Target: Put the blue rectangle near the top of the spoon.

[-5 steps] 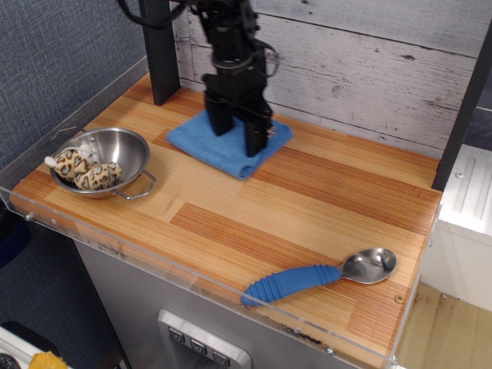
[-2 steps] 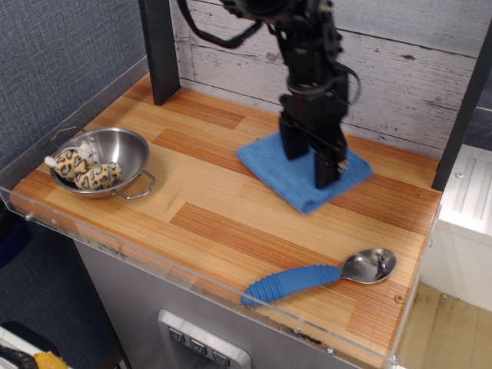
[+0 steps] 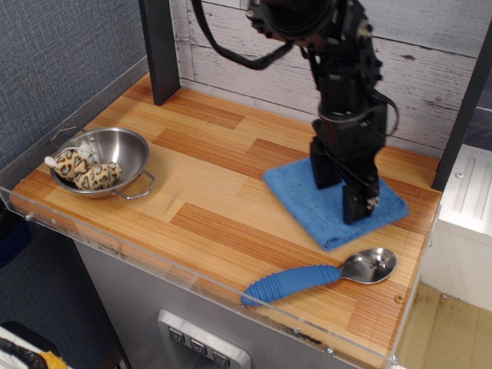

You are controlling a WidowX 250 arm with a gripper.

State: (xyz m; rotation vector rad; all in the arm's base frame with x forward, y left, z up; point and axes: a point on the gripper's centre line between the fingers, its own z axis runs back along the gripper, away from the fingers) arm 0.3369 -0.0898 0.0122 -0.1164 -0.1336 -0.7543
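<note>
The blue rectangle, a flat fuzzy blue cloth, lies on the wooden table at the right, just behind the spoon's metal bowl. The spoon lies near the front right edge, ribbed blue handle to the left, shiny bowl to the right. My black gripper points straight down onto the middle of the cloth. Its two fingers press into the cloth and drag it along. The cloth's front corner lies a short gap from the spoon's bowl.
A steel bowl with spotted plush items stands at the left. A dark post rises at the back left. A white plank wall runs along the back. A clear acrylic rim edges the front.
My gripper has moved right and toward the front with the blue cloth, from the back middle of the table to just behind the spoon's bowl. The spoon and steel bowl have not moved.
</note>
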